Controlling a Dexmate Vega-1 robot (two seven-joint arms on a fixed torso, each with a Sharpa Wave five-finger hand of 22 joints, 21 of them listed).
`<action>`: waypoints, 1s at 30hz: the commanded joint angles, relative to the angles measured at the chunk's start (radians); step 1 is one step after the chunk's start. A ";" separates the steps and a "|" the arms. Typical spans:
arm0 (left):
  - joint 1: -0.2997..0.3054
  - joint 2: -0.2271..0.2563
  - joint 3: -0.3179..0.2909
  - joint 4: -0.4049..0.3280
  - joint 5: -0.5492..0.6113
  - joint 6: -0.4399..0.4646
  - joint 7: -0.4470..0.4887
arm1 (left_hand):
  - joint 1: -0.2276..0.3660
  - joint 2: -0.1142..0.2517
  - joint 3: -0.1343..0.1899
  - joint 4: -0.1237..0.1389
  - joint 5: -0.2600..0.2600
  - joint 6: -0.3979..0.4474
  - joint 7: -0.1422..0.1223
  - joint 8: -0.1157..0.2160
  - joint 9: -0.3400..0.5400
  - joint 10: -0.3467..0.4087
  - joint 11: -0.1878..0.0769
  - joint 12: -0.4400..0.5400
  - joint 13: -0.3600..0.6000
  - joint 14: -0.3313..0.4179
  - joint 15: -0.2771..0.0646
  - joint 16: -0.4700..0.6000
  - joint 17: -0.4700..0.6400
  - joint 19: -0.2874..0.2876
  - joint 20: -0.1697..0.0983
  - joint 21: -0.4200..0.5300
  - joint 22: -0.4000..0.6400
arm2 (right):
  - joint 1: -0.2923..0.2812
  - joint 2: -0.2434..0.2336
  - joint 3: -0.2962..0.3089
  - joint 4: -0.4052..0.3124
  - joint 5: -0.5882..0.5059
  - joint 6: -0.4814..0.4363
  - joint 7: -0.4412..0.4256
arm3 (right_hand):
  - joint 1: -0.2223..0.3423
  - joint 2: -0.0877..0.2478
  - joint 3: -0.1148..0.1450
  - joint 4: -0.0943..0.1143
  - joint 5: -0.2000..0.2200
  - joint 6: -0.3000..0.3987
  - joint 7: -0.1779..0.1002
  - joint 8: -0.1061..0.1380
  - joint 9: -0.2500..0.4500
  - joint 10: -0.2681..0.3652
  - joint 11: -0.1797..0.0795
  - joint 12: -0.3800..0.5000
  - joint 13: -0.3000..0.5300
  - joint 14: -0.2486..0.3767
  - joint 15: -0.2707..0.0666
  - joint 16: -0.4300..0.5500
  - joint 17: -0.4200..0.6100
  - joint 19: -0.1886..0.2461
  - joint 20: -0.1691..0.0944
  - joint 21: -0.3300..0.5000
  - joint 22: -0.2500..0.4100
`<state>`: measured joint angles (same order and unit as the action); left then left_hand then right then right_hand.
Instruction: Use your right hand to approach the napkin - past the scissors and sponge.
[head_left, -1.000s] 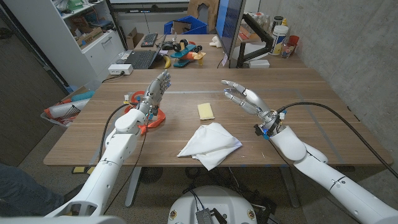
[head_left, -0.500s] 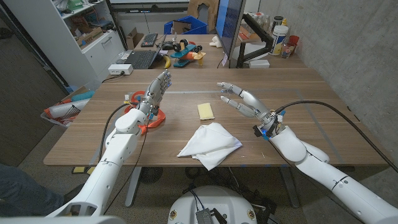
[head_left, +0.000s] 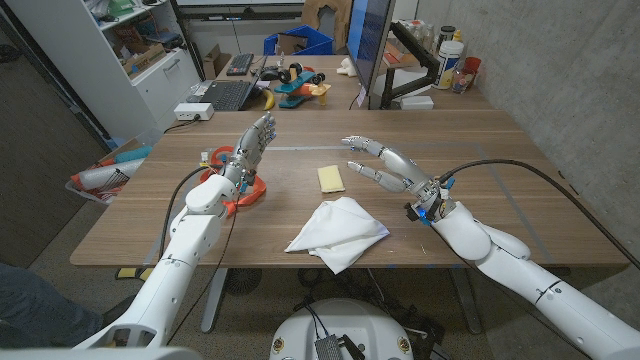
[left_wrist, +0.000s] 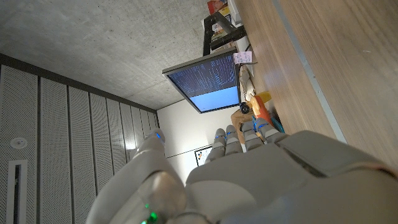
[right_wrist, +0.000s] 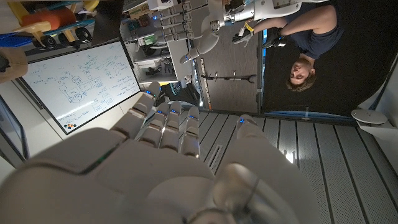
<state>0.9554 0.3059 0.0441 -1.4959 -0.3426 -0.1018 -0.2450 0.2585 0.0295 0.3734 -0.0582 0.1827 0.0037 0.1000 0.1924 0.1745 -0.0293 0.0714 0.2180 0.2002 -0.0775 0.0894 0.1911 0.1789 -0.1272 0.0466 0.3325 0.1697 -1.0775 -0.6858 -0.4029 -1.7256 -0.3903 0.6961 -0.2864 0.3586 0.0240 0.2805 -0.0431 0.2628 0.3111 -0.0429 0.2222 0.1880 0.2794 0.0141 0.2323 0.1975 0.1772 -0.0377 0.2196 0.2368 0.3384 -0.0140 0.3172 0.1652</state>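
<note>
Right hand (head_left: 385, 165) hovers, fingers spread and empty, beyond the napkin (head_left: 338, 233). Left hand (head_left: 252, 145), likewise spread, apparently hides the scissors (head_left: 240, 194).

Empty right robot hand (head_left: 385, 165) above sponge (head_left: 331, 178), napkin (head_left: 338, 233)

Matt wooden table (head_left: 520, 190), soft white cloth napkin (head_left: 338, 232) — creased, porous sponge (head_left: 330, 178)

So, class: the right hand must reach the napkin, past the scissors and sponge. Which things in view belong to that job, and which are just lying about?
Belong to the job:
right hand, open, above the table
napkin
sponge
scissors, orange-handled

Just lying about:
left hand, raised over the scissors
laptop on the far desk
monitor
</note>
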 joint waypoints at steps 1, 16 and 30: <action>-0.004 -0.001 0.001 0.005 0.003 -0.001 -0.003 | 0.001 0.011 -0.001 -0.004 0.000 0.006 -0.001 -0.003 0.004 0.002 -0.003 0.000 -0.001 0.005 0.002 0.000 0.004 -0.005 0.008 -0.003 0.005 | 0.012 -0.017 -0.018 -0.020 -0.078 -0.029 -0.019 | -0.004 0.002 0.005 -0.005 0.006 0.009 -0.009 0.004 0.006 0.010 -0.004 -0.002 0.003 0.010 0.000 0.004 0.000 -0.005 0.004 -0.009 0.003; 0.003 -0.001 -0.001 -0.003 0.003 0.002 0.005 | 0.000 0.013 -0.001 -0.006 0.000 0.008 -0.001 -0.003 0.004 0.002 -0.002 0.000 -0.001 0.005 0.002 0.000 0.004 -0.002 0.007 -0.009 0.005 | 0.041 -0.036 -0.055 -0.025 -0.121 -0.050 -0.016 | -0.001 0.004 0.008 -0.010 0.011 0.014 -0.015 0.002 0.006 0.015 -0.009 -0.005 0.003 0.009 0.000 0.001 -0.003 -0.007 0.005 -0.021 0.003; -0.002 -0.001 0.006 -0.003 0.007 0.008 0.003 | -0.001 0.014 -0.002 -0.007 0.000 0.010 0.000 -0.003 0.004 0.002 -0.002 0.000 0.000 0.005 0.001 0.000 0.004 0.001 0.008 -0.015 0.005 | 0.038 -0.069 -0.071 -0.065 -0.199 -0.080 -0.038 | -0.002 0.005 0.009 -0.015 0.016 0.030 -0.029 0.002 0.006 0.024 -0.028 -0.007 0.003 0.015 -0.006 0.001 -0.008 -0.017 -0.002 -0.039 0.004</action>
<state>0.9561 0.3048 0.0443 -1.4962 -0.3386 -0.0989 -0.2410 0.2547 0.0332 0.3692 -0.0622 0.1828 0.0092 0.0944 0.1925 0.1745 -0.0293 0.0714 0.2180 0.2002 -0.0775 0.0893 0.1911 0.1789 -0.1219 0.0519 0.3210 0.1697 -1.0400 -0.7334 -0.4608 -1.7666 -0.5355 0.6364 -0.3098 0.3586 0.0240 0.2886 -0.0510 0.2742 0.3334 -0.0653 0.2221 0.1880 0.2972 -0.0037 0.2243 0.1974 0.1844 -0.0378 0.2196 0.2275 0.3254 -0.0128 0.2843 0.1652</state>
